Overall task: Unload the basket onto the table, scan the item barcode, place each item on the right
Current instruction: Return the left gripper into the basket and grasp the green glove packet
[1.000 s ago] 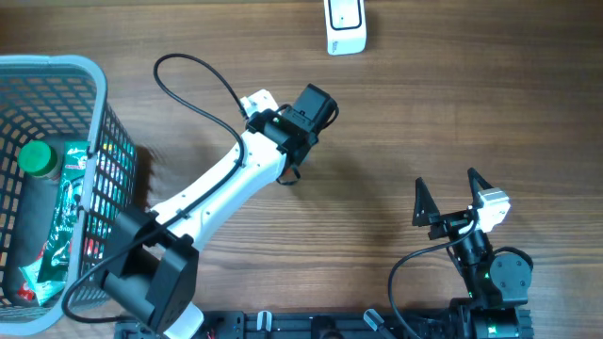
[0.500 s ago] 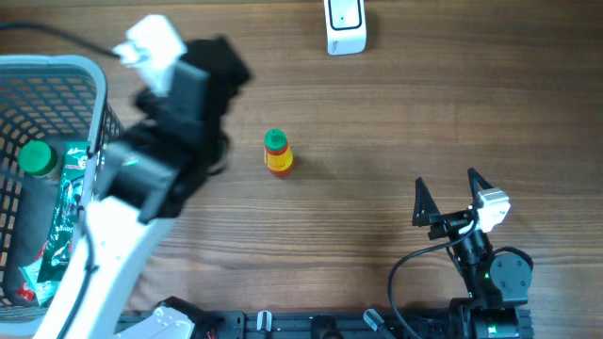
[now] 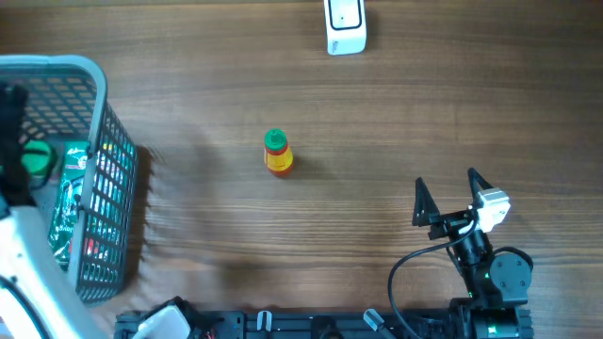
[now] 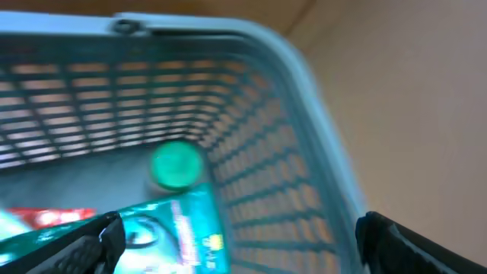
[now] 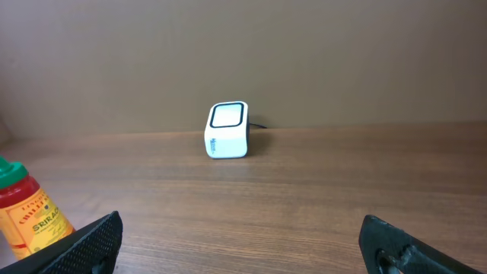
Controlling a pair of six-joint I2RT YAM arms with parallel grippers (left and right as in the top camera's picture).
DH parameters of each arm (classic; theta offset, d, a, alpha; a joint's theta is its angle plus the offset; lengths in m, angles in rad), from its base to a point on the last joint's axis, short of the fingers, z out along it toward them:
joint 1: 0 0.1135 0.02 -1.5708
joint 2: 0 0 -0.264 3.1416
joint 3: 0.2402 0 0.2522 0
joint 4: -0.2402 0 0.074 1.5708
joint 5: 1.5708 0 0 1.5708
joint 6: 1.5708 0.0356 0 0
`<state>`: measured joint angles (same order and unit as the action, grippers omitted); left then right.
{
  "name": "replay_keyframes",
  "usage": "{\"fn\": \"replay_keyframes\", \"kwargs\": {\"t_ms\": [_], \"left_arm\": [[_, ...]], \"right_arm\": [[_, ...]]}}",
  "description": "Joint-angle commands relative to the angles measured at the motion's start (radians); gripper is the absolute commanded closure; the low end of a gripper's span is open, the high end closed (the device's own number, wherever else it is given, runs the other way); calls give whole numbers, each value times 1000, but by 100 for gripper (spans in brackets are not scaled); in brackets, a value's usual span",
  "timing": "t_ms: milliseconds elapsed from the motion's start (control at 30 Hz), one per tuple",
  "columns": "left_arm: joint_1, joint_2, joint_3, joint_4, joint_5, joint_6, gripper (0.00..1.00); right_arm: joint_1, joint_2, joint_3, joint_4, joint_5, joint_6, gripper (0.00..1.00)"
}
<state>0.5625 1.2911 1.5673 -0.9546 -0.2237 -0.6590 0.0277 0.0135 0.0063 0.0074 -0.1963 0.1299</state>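
Note:
A small orange sauce bottle [image 3: 276, 153] with a green cap stands upright in the middle of the table, alone; it also shows at the left edge of the right wrist view [image 5: 23, 215]. The white barcode scanner [image 3: 345, 26] sits at the far edge, its pale, dark-framed panel [image 5: 228, 116] facing up. My right gripper [image 5: 243, 247] hovers low near the front right, open and empty, seen from above [image 3: 447, 193]. My left gripper [image 4: 240, 243], blurred, hangs open over the basket [image 4: 304, 68], above a teal packet [image 4: 179, 232] and a green-capped bottle [image 4: 176, 165].
The grey mesh basket [image 3: 104, 122] stands at the left edge with a green-capped bottle [image 3: 38, 158], a teal packet [image 3: 66, 202] and something red inside. My left arm [image 3: 17, 254] crosses its near side. Arm bases and cables line the front edge.
My left arm has swung fast from the table's middle to the left, over the basket, leaving the sauce bottle standing uncovered. The right arm has not moved.

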Motion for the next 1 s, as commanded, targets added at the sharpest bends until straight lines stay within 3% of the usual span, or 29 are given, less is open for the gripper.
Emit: {"fn": "replay_keyframes", "kwargs": {"t_ms": [0, 167, 333, 567, 700, 867, 967], "left_arm": [[118, 106, 8, -74, 100, 119, 0], [150, 240, 8, -143, 113, 182, 0], [150, 334, 7, -126, 266, 427, 0], [152, 347, 4, -77, 305, 833, 0], [185, 368, 2, -75, 306, 919, 0], [226, 427, 2, -77, 324, 922, 0], [232, 469, 2, -113, 394, 1021, 0]], "right_arm": [[5, -6, -1, 5, 16, -11, 0], [5, -6, -1, 5, 16, -11, 0], [5, -6, -1, 5, 16, -11, 0], [5, -6, -1, 5, 16, -11, 0], [5, -6, -1, 5, 16, -11, 0], [5, -6, -1, 5, 16, -11, 0], [5, -6, -1, 5, 16, -10, 0]]}}
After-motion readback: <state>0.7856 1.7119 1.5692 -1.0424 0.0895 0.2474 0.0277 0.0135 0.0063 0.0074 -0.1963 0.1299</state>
